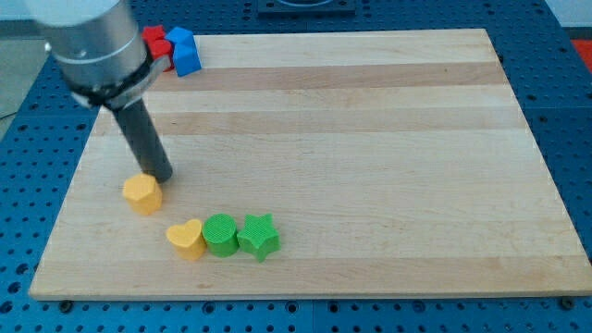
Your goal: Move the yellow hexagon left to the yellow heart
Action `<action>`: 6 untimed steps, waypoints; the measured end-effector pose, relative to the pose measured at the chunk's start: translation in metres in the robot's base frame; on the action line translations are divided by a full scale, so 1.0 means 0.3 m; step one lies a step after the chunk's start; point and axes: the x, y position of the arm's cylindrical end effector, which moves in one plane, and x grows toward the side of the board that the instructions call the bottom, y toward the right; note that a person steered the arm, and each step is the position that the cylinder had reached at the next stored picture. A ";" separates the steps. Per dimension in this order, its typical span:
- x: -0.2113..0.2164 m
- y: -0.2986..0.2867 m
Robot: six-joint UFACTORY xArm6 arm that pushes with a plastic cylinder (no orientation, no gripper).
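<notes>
My tip (163,176) touching yellow hexagon (142,193), board edge (65,213) near

My tip (163,176) touches the yellow hexagon (142,193) at its upper right; the yellow heart (186,238) lies near, toward the hexagon's lower right.

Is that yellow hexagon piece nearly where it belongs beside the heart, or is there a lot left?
Nearly there. The yellow hexagon already sits close to the yellow heart, up and toward the view's left of it, with a small gap between them. In hand: my tip is touching the hexagon's upper right edge. Left: a short nudge down so it rests directly left of the heart.
</notes>
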 end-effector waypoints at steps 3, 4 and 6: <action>0.005 -0.050; 0.125 -0.062; 0.143 -0.175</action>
